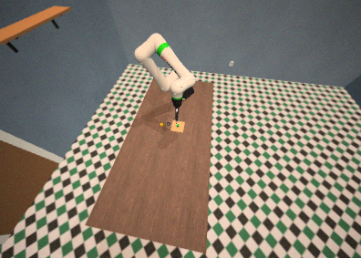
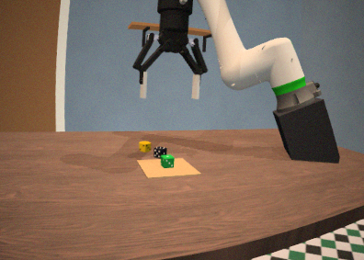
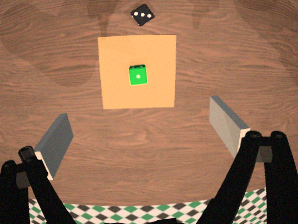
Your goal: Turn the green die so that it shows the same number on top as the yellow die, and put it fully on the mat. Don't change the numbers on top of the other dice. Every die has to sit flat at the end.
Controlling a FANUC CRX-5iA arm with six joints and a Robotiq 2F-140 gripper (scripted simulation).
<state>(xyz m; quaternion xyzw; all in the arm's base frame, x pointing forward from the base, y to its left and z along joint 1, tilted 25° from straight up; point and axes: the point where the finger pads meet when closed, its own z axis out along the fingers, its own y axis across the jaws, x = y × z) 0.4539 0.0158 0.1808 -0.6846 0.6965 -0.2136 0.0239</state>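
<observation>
The end effector (image 1: 177,118) (image 2: 169,91) (image 3: 138,117) hangs above the bench (image 1: 159,182) (image 2: 115,202) (image 3: 142,165), pointing down, its two fingers spread wide with nothing between them. The green die (image 1: 178,125) (image 2: 167,161) (image 3: 138,76) is well below the fingertips, apart from them. In the exterior view it lies under the gap between the fingers; in the wrist view it sits farther up the picture than both pads, and sideways it falls between them.

The green die rests flat on the mat (image 1: 181,129) (image 2: 184,171) (image 3: 115,95), wholly inside its edges, with one pip on top. The mat lies flat on the bench.

Seen from the exterior, the black die (image 1: 169,123) (image 2: 160,152) (image 3: 143,15) is just beyond the mat's far edge, behind and slightly to the left of the green die. It sits flat on the bench, off the mat and turned at an angle to it, showing three on top. The yellow die (image 1: 161,124) (image 2: 145,146) is farther left and farther back, also on the bench; its top number is too small to read.

The arm (image 1: 182,73) (image 2: 225,37) reaches in from the right, where its black base (image 2: 308,133) stands on the bench.
</observation>
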